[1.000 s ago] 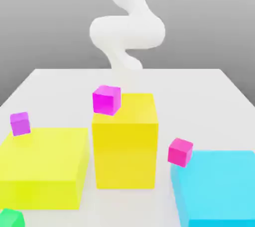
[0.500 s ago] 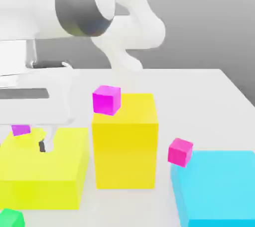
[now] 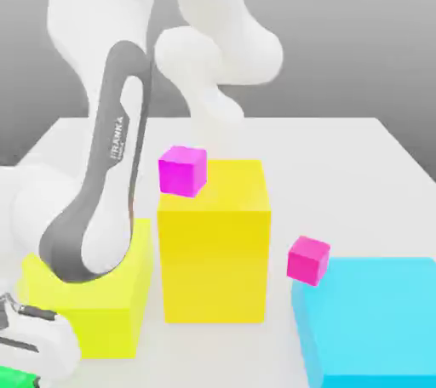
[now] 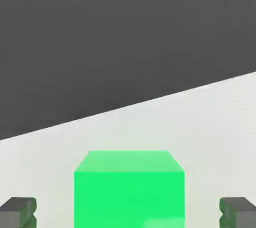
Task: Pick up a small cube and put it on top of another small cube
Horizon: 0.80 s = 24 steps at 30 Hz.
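Note:
The tiny green cube (image 4: pixel 129 192) rests on the white table, close in front of the hand camera. My gripper (image 4: pixel 128 213) is open, with one dark fingertip (image 4: pixel 17 213) on each side of the cube and clear gaps between. In the exterior view the arm reaches down to that view's lower left corner. The white hand (image 3: pixel 34 342) sits low there, just above a sliver of the green cube (image 3: pixel 12 376). One small magenta cube (image 3: pixel 182 170) sits on the tall yellow block (image 3: pixel 215 246). Another magenta cube (image 3: pixel 307 259) sits on the corner of the cyan block (image 3: pixel 375 318).
A low yellow block (image 3: pixel 98 305) stands right behind the hand, partly covered by the arm's link (image 3: pixel 106 199). The table edge (image 4: pixel 150 103) runs close beyond the green cube. Bare table (image 3: pixel 324 165) lies behind the blocks.
The arm has swung down from the top of the exterior view to its lower left corner, over the green cube. It now covers the magenta cube that stood on the low yellow block.

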### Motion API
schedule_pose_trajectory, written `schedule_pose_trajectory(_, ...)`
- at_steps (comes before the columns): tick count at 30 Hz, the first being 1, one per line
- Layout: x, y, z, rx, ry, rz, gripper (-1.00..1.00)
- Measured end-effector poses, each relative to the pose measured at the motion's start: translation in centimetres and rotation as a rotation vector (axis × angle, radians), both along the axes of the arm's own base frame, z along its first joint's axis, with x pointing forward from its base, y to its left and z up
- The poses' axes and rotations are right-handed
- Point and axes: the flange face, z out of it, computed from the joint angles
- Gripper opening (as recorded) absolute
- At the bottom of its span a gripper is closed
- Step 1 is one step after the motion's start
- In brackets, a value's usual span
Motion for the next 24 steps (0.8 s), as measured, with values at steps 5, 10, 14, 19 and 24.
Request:
schedule_pose_trajectory(5, 0.0, 0.0, -0.1, 0.001, 0.001, 0.0, -1.0)
schedule_pose_trajectory(10, -0.7, -2.1, 5.9, -0.004, 0.006, 0.013, -1.0)
schedule_pose_trajectory(14, -3.9, -5.2, 10.3, 0.006, -0.01, -0.08, -1.0)
schedule_pose_trajectory(19, -9.6, -6.8, 14.0, 0.028, -0.005, -0.294, -1.0)
schedule_pose_trajectory(24, -16.0, -7.9, 17.0, 0.039, 0.002, -0.522, -1.0)
